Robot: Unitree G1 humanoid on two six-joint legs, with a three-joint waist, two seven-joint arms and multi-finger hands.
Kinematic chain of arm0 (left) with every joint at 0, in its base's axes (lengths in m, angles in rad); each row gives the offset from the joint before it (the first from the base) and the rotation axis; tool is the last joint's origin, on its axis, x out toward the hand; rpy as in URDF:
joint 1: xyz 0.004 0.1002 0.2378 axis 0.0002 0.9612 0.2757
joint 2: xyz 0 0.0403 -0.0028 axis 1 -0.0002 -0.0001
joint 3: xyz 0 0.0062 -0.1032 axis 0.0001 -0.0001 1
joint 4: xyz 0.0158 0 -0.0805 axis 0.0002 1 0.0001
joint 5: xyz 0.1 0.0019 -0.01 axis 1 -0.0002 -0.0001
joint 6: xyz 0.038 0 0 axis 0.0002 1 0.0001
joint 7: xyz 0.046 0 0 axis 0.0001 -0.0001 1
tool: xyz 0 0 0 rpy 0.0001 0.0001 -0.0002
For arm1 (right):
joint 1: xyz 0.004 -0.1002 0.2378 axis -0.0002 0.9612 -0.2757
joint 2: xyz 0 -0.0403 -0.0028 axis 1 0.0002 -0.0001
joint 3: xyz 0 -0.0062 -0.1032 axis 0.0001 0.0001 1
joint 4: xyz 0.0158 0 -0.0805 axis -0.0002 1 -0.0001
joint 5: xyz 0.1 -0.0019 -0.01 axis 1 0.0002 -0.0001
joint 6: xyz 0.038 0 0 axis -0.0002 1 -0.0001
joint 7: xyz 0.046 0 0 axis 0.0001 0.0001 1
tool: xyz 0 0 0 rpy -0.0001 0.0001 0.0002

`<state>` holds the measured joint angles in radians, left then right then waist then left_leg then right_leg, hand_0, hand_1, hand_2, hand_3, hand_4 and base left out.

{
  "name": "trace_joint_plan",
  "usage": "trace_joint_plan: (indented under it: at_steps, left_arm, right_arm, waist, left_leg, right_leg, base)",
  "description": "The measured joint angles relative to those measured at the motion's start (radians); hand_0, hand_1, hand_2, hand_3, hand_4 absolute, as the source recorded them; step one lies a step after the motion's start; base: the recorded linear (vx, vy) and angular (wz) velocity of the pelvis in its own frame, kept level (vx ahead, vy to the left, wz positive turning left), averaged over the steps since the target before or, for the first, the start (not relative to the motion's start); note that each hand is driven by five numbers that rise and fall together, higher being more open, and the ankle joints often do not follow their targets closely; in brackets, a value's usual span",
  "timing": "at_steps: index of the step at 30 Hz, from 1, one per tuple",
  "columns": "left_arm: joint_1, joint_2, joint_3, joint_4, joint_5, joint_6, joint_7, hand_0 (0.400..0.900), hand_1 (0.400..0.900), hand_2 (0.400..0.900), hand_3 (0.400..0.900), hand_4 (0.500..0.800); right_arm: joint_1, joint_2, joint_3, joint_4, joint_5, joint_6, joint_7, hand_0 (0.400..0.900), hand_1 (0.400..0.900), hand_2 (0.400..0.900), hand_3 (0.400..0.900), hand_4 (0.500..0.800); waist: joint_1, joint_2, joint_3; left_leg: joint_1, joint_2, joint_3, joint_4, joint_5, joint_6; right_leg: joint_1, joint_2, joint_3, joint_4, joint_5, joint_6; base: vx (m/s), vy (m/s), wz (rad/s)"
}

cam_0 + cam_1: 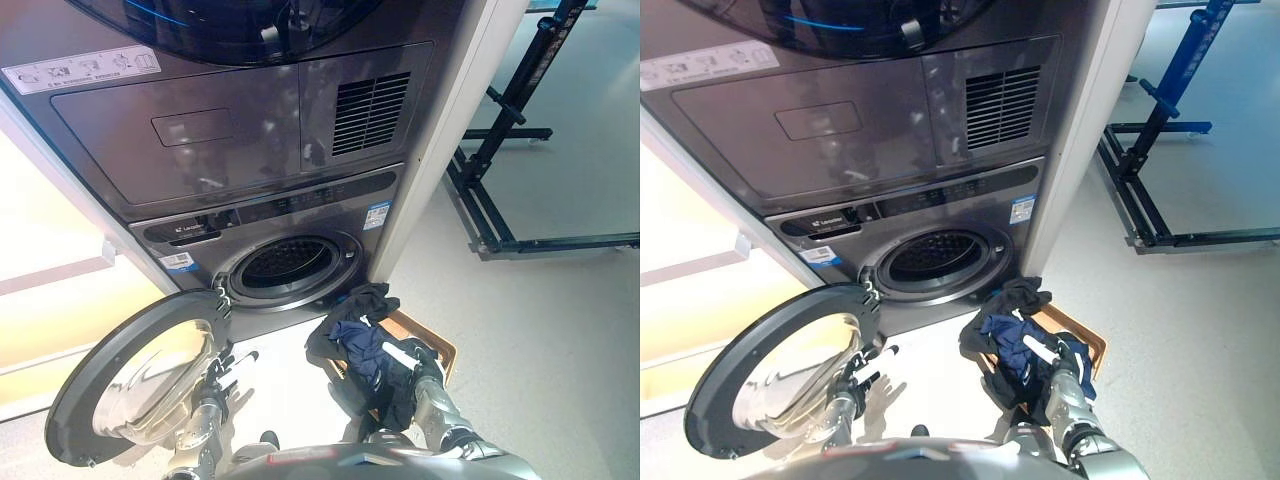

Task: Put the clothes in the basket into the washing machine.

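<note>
The washing machine's round drum opening (pixel 293 265) gapes dark, with its door (pixel 120 385) swung wide to the left. A brown basket (pixel 432 340) sits on the floor just right of the opening. A heap of black and navy clothes (pixel 358 340) lies over its near-left side, spilling towards the machine. My right hand (pixel 415 365) is in the heap, fingers spread at the navy cloth, and dark cloth hangs under it. My left hand (pixel 222 375) hovers by the door's inner rim with fingers spread, holding nothing.
A second dark unit with a vent grille (pixel 370 112) is stacked above the washer. A white side panel (pixel 450 140) borders the machines on the right. A black metal frame on feet (pixel 500 210) stands on the grey floor further right.
</note>
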<state>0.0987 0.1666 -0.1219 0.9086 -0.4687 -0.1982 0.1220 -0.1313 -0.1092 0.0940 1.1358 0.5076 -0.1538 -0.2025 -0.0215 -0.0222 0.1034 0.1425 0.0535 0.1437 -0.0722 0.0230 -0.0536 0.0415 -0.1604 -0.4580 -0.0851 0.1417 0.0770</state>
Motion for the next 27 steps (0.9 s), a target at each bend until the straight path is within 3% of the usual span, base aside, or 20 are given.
trace_joint_plan:
  at_steps: [4, 6, 10, 16, 17, 20, 27]
  left_arm:
    - [-0.004, 0.002, -0.001, -0.025, 0.000, -0.002, -0.001, 0.900, 0.900, 0.900, 0.900, 0.800]
    - [-0.006, 0.007, -0.005, -0.081, -0.001, -0.002, 0.002, 0.900, 0.900, 0.900, 0.900, 0.800]
    - [-0.001, 0.048, -0.040, -0.274, -0.001, -0.034, 0.003, 0.900, 0.900, 0.900, 0.900, 0.800]
    - [-0.089, 0.137, -0.092, -0.510, 0.000, -0.073, 0.044, 0.900, 0.900, 0.900, 0.900, 0.800]
    - [-0.125, 0.141, -0.094, -0.541, 0.000, -0.091, 0.052, 0.900, 0.900, 0.900, 0.900, 0.800]
    - [-0.194, 0.160, -0.116, -0.574, 0.001, -0.093, 0.080, 0.900, 0.900, 0.900, 0.900, 0.800]
    - [-0.270, 0.183, -0.157, -0.646, 0.001, -0.123, 0.142, 0.900, 0.900, 0.900, 0.900, 0.800]
  right_arm:
    - [-0.008, -0.033, 0.041, -0.008, -0.096, 0.009, -0.007, 0.900, 0.900, 0.900, 0.900, 0.800]
    - [-0.039, -0.063, 0.064, -0.011, -0.155, 0.024, -0.024, 0.900, 0.900, 0.900, 0.900, 0.800]
    - [-0.181, -0.165, 0.131, -0.049, -0.341, 0.045, -0.065, 0.900, 0.900, 0.900, 0.900, 0.800]
    - [-0.523, -0.329, 0.258, -0.049, -0.560, 0.051, -0.133, 0.900, 0.900, 0.900, 0.900, 0.800]
    - [-0.596, -0.361, 0.263, -0.043, -0.592, 0.050, -0.146, 0.900, 0.900, 0.900, 0.900, 0.800]
    - [-0.734, -0.388, 0.306, -0.024, -0.666, 0.052, -0.170, 0.900, 0.900, 0.900, 0.900, 0.800]
    - [-0.912, -0.388, 0.366, 0.030, -0.737, 0.048, -0.215, 0.900, 0.900, 0.900, 0.900, 0.800]
  waist:
    - [0.012, 0.002, 0.001]
    - [0.022, 0.003, 0.016]
    - [0.059, 0.013, 0.124]
    - [0.093, 0.030, 0.304]
    - [0.105, 0.036, 0.355]
    - [0.123, 0.037, 0.427]
    - [0.134, 0.033, 0.442]
  left_leg:
    - [-0.054, -0.003, -0.010, 0.022, -0.001, 0.001]
    - [-0.112, -0.004, -0.021, 0.050, 0.001, 0.002]
    - [-0.265, -0.008, -0.039, 0.133, 0.004, 0.003]
    - [-0.554, -0.003, -0.073, 0.305, -0.001, 0.008]
    - [-0.599, -0.007, -0.080, 0.341, 0.000, 0.010]
    - [-0.696, -0.012, -0.103, 0.417, -0.007, 0.013]
    - [-1.011, -0.023, -0.143, 0.684, -0.080, 0.034]
  right_leg:
    - [-0.042, -0.003, -0.007, 0.012, 0.000, 0.000]
    - [-0.087, -0.009, -0.014, 0.024, 0.001, 0.000]
    - [-0.215, -0.024, -0.020, 0.075, 0.011, -0.011]
    - [-0.466, -0.060, -0.023, 0.217, 0.004, -0.023]
    - [-0.508, -0.073, -0.021, 0.254, -0.001, -0.039]
    - [-0.589, -0.097, -0.021, 0.333, -0.023, -0.065]
    - [-0.861, -0.179, -0.016, 0.589, -0.098, -0.094]
  base:
    - [-0.13, 0.012, 0.09]
    - [-0.24, 0.015, 0.11]
    - [-0.28, 0.036, 0.06]
    - [-0.21, 0.028, 0.13]
    - [-0.21, -0.003, 0.14]
    - [-0.18, -0.006, 0.14]
    - [-0.13, 0.015, 0.07]
